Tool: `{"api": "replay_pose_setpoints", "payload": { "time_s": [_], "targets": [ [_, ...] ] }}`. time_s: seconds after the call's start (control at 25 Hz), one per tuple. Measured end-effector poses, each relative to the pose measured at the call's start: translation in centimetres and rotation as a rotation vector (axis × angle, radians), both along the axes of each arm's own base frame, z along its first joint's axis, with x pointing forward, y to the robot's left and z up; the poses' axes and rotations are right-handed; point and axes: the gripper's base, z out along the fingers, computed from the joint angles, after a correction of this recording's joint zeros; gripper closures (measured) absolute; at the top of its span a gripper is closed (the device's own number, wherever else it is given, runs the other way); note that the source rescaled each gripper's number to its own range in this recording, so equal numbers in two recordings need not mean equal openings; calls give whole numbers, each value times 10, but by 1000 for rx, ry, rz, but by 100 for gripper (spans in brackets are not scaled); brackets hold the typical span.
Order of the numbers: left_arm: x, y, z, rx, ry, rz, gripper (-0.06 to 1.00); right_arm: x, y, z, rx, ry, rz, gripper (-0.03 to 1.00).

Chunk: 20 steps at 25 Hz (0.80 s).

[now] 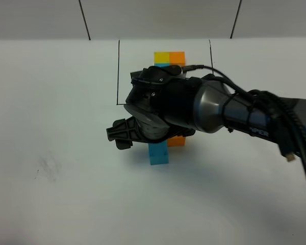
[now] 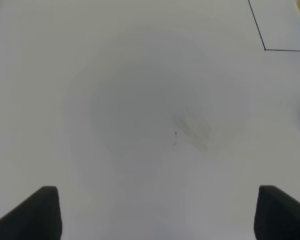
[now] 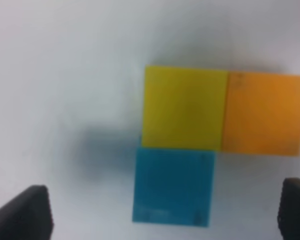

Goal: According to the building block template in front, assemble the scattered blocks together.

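Right gripper (image 3: 162, 210) is hanging wide open, empty, over the scattered blocks (image 3: 190, 150), which are sitting joined in an L like the building block template (image 1: 169, 57); left gripper (image 2: 157, 212) is idling open too. Looking basically done.

Worktop (image 1: 51, 204): plain white, matte.
Smudge (image 1: 48, 167): faint grey mark on the worktop's near-left area.
Wall seams (image 1: 84, 19): two dark slanted lines behind.

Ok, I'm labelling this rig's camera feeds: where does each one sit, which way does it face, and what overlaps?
Exterior high: mounted above, looks down on the white table; shows the right arm over the scattered blocks, template behind.
Left wrist: on the left arm, faces bare table; left pincer fingertips at the edge, apart.
Right wrist: on the right arm, looks straight down at the joined yellow, orange and blue cubes; right pincer open.
Shared: exterior and right wrist both show the scattered blocks.
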Motion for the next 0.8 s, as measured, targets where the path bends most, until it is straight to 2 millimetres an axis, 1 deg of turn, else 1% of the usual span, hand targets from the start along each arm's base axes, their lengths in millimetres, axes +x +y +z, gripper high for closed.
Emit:
{"api": "replay_pose_setpoints", "payload": {
  "time_s": [0.08, 0.16, 0.24, 0.36, 0.48, 0.56, 0.64, 0.68, 0.8],
  "targets": [
    [0, 0, 0, 0, 0, 0, 29, -6, -7, 26, -43, -67, 28, 9],
    [0, 0, 0, 0, 0, 0, 29, -10, -21, 53, -125, -138, 24, 9],
    [0, 0, 0, 0, 0, 0, 29, -8, -40, 78, -211, -224, -4, 8],
    [0, 0, 0, 1, 0, 0, 29, -2, -74, 119, -270, -346, -51, 1],
    [0, 0, 0, 1, 0, 0, 29, 5, -118, 162, -316, -461, -63, -2],
    [0, 0, 0, 1, 0, 0, 29, 10, -152, 185, -344, -510, -80, -3],
    [0, 0, 0, 1, 0, 0, 29, 8, -186, 207, -365, -547, -104, -3],
    [0, 0, 0, 1, 0, 0, 29, 5, -204, 218, -379, -565, -119, -3],
    [0, 0, 0, 1, 0, 0, 29, -13, -255, 246, -426, -586, -176, -3]
  ]
}}
